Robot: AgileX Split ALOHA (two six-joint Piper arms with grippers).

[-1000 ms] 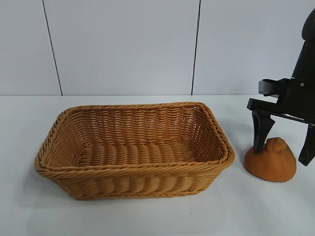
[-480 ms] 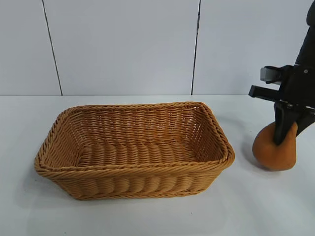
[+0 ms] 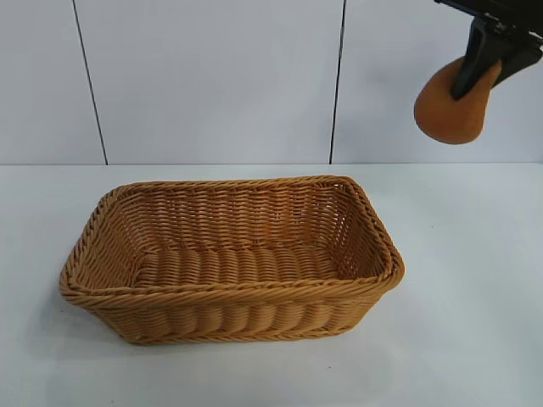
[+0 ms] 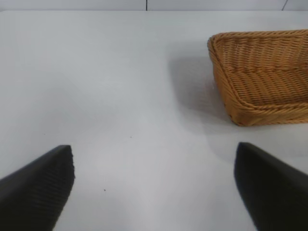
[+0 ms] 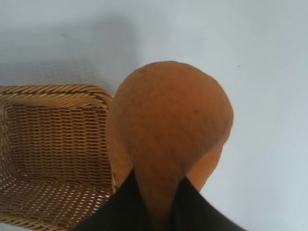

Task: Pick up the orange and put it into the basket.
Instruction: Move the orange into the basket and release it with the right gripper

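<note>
A: Where is the orange (image 3: pixel 450 106) at this moment?

B: In the air, high at the right of the exterior view, pinched at its narrow knobby top by the right end effector (image 3: pixel 479 64). The fingers are closed almost fully on that neck, and the fat body of the fruit hangs below them.

A: And the basket (image 3: pixel 229 292)?

B: On the table (image 3: pixel 475 339), lower and to the left of the fruit in the exterior view. The orange is well clear of the rim in height, and I judge it sits past the basket's right end rather than over the opening. The right wrist view agrees: the basket corner (image 5: pixel 53 91) shows beside and beneath the orange (image 5: pixel 168 134), not directly under it.

A: So which way must the carry go?

B: Sideways toward the left of the exterior view, until the fruit is over the woven floor, then down. The basket's long axis runs left to right there, so travel along it leaves plenty of room to land.

A: Could the other arm help?

B: It isn't needed. The left end effector (image 4: pixel 154 187) is parked with its 2 fingers spread wide and nothing between them, looking at bare table with the basket (image 4: pixel 260 77) off to one side, apart from it.

A: Any risk?

B: The grip is only on the thin neck, so the body could swing.
</note>
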